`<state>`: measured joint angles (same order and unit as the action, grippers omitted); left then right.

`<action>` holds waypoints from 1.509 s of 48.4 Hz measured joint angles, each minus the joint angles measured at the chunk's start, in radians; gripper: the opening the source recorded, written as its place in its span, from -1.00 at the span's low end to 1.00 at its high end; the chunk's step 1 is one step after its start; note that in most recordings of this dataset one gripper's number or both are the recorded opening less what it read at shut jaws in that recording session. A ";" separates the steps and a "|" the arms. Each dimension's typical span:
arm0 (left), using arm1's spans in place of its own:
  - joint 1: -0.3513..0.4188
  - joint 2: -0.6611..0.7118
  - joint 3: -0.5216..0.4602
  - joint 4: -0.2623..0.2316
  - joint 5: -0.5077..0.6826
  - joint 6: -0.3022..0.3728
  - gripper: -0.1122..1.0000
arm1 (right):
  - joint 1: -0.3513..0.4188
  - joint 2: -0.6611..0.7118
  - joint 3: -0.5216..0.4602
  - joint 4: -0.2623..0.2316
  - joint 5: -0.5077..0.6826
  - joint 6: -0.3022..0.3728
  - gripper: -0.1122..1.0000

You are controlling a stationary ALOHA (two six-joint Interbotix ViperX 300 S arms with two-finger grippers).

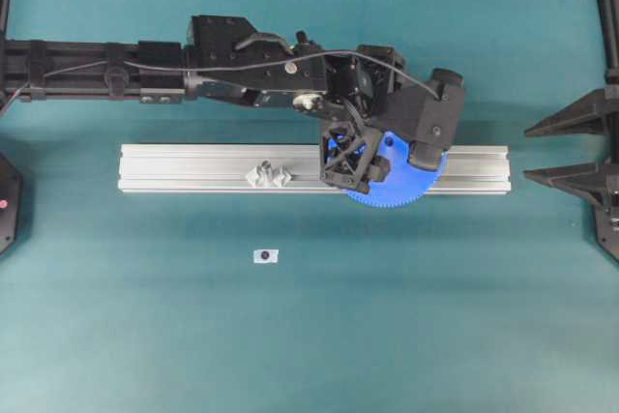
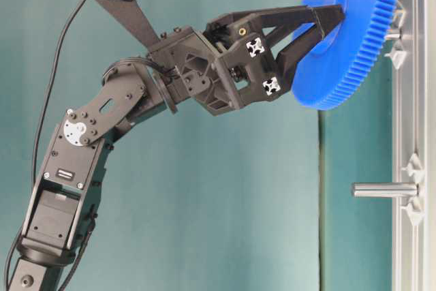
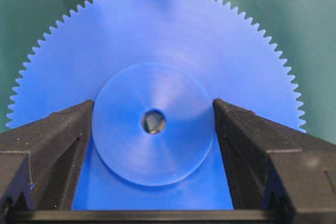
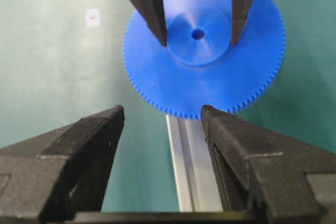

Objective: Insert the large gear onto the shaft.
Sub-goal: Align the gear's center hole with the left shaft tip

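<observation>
Alignment is what matters in this step: the left gripper is holding the large gear by its raised round hub, one finger pressing each side of the hub, so the toothed disc is spreading out beyond and around the fingertips with the small centre hole sitting midway between them. In the table-level view the gear is hanging at the fingertips close to the aluminium rail, face turned toward it, with a short silvery pin poking out from just behind the disc's far side; whether the hole is already meeting that pin cannot be told, though something dark is showing through the hole in the left wrist view. That pin looks to be the shaft, judging by its slimness. A stubbier post is standing well apart from the fingers further along the rail and should be left alone. To do this well, the gear's face should be staying square to the pin, the hole centred over its tip, and the push going straight along the pin's axis rather than at a tilt, with the grip on the hub holding until the disc is seating. The right gripper is standing wide with nothing between its fingers, well back from the gear and looking along the rail.
</observation>
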<state>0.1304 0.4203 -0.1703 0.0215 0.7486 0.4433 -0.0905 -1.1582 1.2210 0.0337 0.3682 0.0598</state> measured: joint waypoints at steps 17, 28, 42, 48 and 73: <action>0.005 -0.008 0.002 0.000 0.023 0.000 0.61 | -0.002 0.000 0.002 0.000 0.000 0.005 0.44; 0.005 -0.012 0.012 0.000 0.037 -0.003 0.61 | 0.000 -0.002 0.002 0.000 0.000 0.009 0.44; 0.006 -0.015 0.021 0.000 0.040 -0.005 0.61 | -0.002 0.000 0.002 0.000 -0.002 0.009 0.44; 0.006 -0.015 0.021 0.000 0.037 -0.003 0.61 | -0.002 -0.002 0.002 0.000 0.000 0.011 0.44; 0.006 -0.017 0.031 0.000 0.035 -0.009 0.61 | -0.002 -0.002 0.002 0.000 -0.002 0.011 0.44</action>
<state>0.1365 0.4034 -0.1396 0.0215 0.7839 0.4341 -0.0920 -1.1597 1.2226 0.0337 0.3666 0.0706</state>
